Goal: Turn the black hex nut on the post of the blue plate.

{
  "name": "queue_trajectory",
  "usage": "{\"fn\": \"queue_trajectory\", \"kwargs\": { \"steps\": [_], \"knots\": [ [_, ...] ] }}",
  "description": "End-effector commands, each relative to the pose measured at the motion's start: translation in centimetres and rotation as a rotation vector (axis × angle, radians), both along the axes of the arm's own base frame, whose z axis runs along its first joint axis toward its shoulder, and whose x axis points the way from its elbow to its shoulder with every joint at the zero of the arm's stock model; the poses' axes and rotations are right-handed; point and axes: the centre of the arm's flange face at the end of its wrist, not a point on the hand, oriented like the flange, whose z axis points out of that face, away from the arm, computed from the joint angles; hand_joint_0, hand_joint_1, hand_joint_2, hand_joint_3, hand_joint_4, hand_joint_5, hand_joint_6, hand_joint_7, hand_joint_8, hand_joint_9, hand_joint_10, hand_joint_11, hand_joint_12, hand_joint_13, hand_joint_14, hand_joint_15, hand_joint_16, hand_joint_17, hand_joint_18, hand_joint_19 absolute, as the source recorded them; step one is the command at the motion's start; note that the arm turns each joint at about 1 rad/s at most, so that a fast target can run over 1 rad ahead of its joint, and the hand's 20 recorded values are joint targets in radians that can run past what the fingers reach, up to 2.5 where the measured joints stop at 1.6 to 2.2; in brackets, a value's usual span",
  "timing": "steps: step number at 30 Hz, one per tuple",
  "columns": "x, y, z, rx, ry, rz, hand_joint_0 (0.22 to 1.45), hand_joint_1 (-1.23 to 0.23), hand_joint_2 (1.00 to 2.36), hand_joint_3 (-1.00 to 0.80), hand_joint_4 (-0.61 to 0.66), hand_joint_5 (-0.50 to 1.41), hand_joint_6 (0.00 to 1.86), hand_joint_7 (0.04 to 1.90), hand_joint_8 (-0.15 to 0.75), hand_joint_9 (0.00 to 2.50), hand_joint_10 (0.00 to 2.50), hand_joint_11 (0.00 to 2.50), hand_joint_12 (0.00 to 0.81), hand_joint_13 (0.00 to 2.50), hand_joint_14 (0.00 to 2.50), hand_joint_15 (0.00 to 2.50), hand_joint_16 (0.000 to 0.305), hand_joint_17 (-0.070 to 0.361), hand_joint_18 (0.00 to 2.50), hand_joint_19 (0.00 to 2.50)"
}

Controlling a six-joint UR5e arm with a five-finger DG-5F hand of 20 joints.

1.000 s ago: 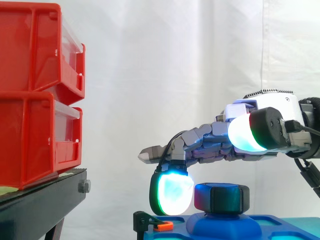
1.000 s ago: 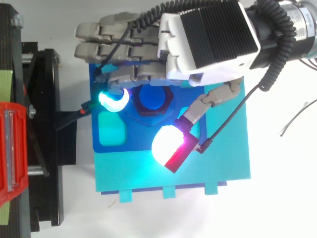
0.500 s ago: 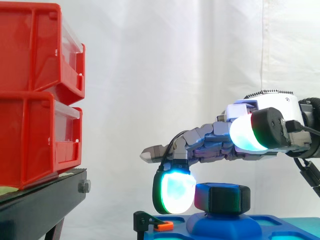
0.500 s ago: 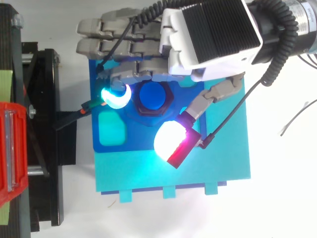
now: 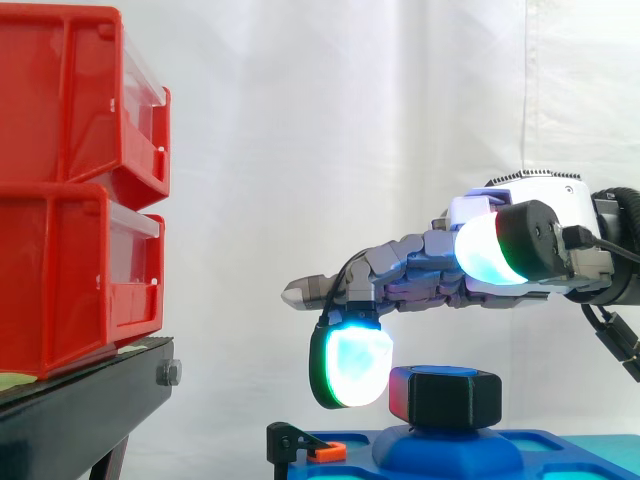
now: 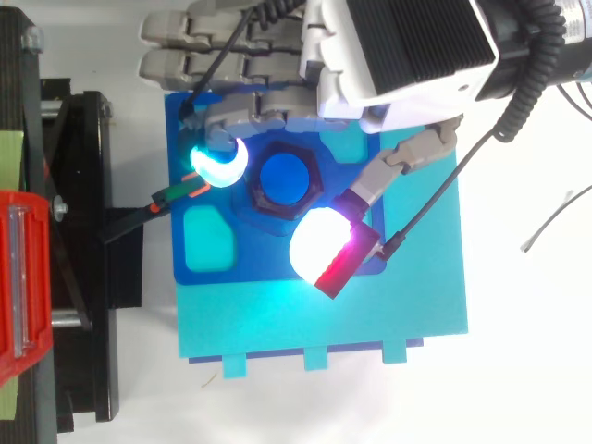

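White curtain behind. Two red plastic bins (image 5: pixel 70 180) stacked at the side view's left on a black metal stand (image 5: pixel 85 395), well apart from the work. A flat teal base slab (image 6: pixel 370 314) lies beside the stand and carries the darker blue plate (image 6: pixel 268 261). From the stand a black bracket reaches the plate's near edge and ends in a small black clip with an orange tab (image 5: pixel 318 452).

The black hex nut (image 5: pixel 445 397) sits on the round blue post (image 6: pixel 283 178) near the plate's middle, upright, with nothing lying on top of it. The side view's line to the nut is clear; from above, the hand's back covers the plate's far edge.

Against one second ago: the hand (image 6: pixel 398 46) has lifted. Its cyan pad then reached down almost to the plate; its lower edge now hangs about level with the nut's middle. In the top view the hand has shifted toward the upper edge. The nut stands as before.

Pose: the hand comes in level above the plate, most fingers stretched out nearly straight. One finger bends down, its cyan fingertip (image 5: pixel 355 365) just beside the nut's stand-ward face; I cannot tell whether it touches. The thumb's white-and-magenta pad (image 6: pixel 324 250) hangs high above the nut's opposite corner. Released, nothing grasped.
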Motion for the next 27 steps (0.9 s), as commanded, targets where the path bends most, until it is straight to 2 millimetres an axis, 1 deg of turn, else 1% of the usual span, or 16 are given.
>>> {"fn": "queue_trajectory", "kwargs": {
  "steps": [1, 27],
  "knots": [
    [-0.1, -0.4, -0.1, 0.0, 0.001, -0.004, 0.45, -0.14, 1.0, -0.5, 0.34, -0.19, 0.5, 1.13, 0.295, 0.1, 0.0, 0.0, 0.384, 0.0, 0.0, 0.03, 0.055, 0.123, 0.0, 0.3],
    [-0.7, -1.7, -0.1, 0.0, 0.019, -0.011, 0.46, -0.14, 1.0, -0.5, 0.34, -0.18, 0.5, 1.16, 0.295, 0.1, 0.0, 0.0, 0.384, 0.0, 0.0, 0.04, 0.055, 0.123, 0.0, 0.3]
  ]
}}
